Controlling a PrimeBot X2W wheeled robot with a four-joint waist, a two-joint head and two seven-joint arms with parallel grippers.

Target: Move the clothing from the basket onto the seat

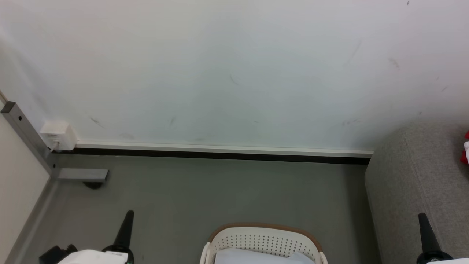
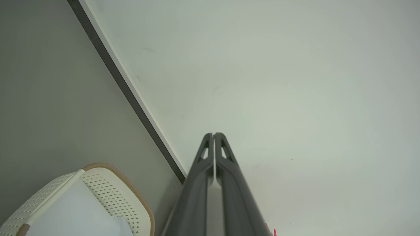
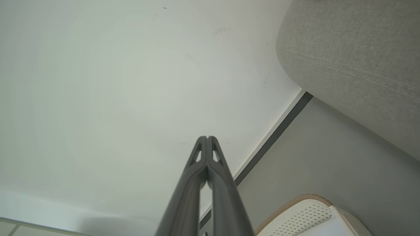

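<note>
The white perforated basket [image 1: 262, 242] with its brown rim sits on the floor at the bottom centre, a pale white-blue liner sheet [image 1: 253, 256] inside it. The basket [image 2: 108, 193] also appears at lower left of the left wrist view, and the basket [image 3: 305, 214] at lower right of the right wrist view. The grey woven seat [image 1: 417, 190] stands at the right, with a bit of red and white clothing [image 1: 466, 152] on it at the frame edge. My left gripper [image 1: 128, 216] is shut, left of the basket. My right gripper [image 1: 422, 218] is shut, in front of the seat.
A white wall [image 1: 234, 73] with a dark skirting strip [image 1: 220, 154] runs behind the basket. A white socket box [image 1: 58, 135] and a grey metal frame leg [image 1: 25, 135] stand at the left. Grey floor [image 1: 220, 194] lies between wall and basket.
</note>
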